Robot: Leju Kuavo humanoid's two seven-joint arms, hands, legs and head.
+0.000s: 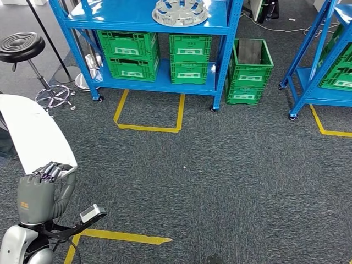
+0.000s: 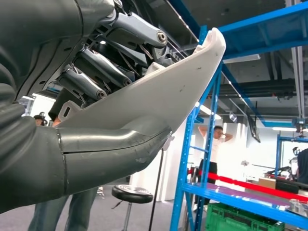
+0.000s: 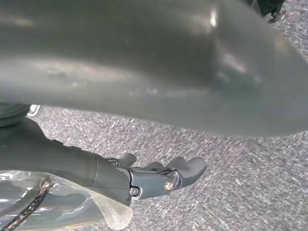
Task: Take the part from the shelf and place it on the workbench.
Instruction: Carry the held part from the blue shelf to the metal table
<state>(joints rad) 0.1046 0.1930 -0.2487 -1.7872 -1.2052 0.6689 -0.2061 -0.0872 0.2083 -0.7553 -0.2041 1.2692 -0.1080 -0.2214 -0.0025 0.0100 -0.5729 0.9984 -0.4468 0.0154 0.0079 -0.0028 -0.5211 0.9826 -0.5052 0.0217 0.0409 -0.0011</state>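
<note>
A long white curved part point(image 1: 33, 132) juts out at the left of the head view, over the grey carpet. My left hand point(image 1: 41, 192) grips its near end, dark fingers curled over the top edge. In the left wrist view the part point(image 2: 160, 91) is clamped between the fingers point(image 2: 105, 72) and the thick grey thumb below it. My right hand point(image 3: 160, 175) hangs over the carpet, fingers stretched out and holding nothing.
A blue shelf point(image 1: 161, 82) stands ahead with green crates point(image 1: 128, 55) and a silver disc point(image 1: 180, 11) on top. Another green crate point(image 1: 249, 71) sits on the floor beside it, with a second blue shelf point(image 1: 315, 71) to the right. A black stool point(image 1: 21, 47) is at far left. A person point(image 2: 216, 144) stands in the distance.
</note>
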